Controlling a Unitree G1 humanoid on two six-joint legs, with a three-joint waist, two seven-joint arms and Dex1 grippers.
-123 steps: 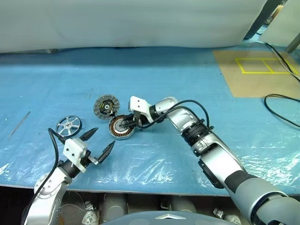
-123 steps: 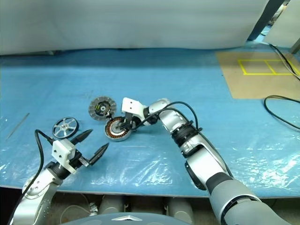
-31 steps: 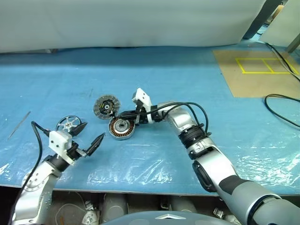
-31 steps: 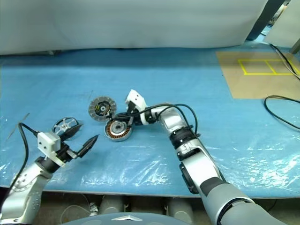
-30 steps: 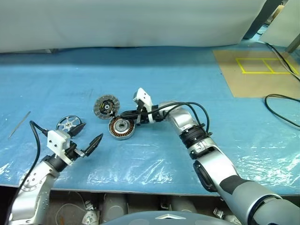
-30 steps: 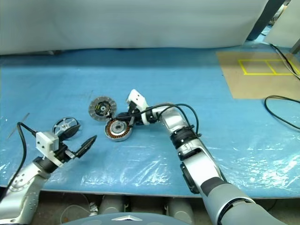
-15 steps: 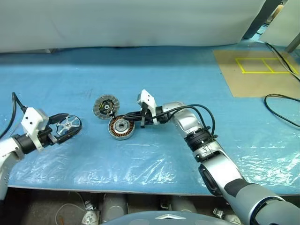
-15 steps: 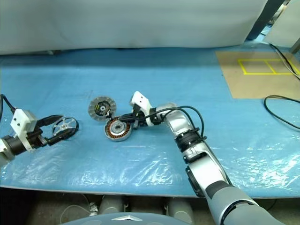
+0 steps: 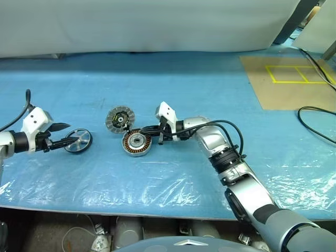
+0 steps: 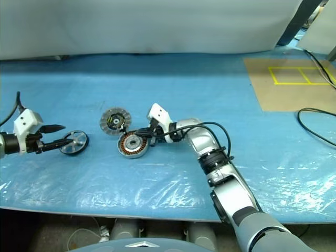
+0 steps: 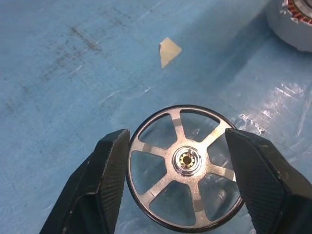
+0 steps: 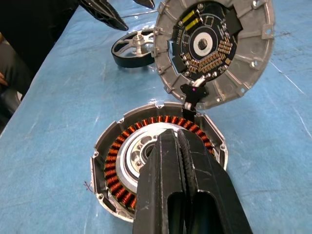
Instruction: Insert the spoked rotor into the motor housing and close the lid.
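Observation:
The spoked rotor [image 11: 187, 163] sits at the table's left, lying flat with its silver face up. My left gripper is part open at its dark rim, one finger on each side. The motor housing [image 9: 137, 143], with copper windings around a silver hub, lies near the middle. The lid [image 9: 118, 117] lies just behind it, segmented ring and black centre facing up. My right gripper [image 9: 144, 131] is shut and empty, its tips over the housing's hub [image 12: 146, 151].
Blue plastic sheeting [image 9: 173, 178] covers the table. A brown board with a yellow taped square [image 9: 286, 79] lies at the back right, and a black cable [image 9: 315, 113] runs beside it. A small scrap of tape [image 11: 169, 51] lies beyond the rotor.
My left arm has swung out to the left and its fingers have come to the rotor, still part open. The rotor is still lying flat. The right gripper has stayed at the housing.

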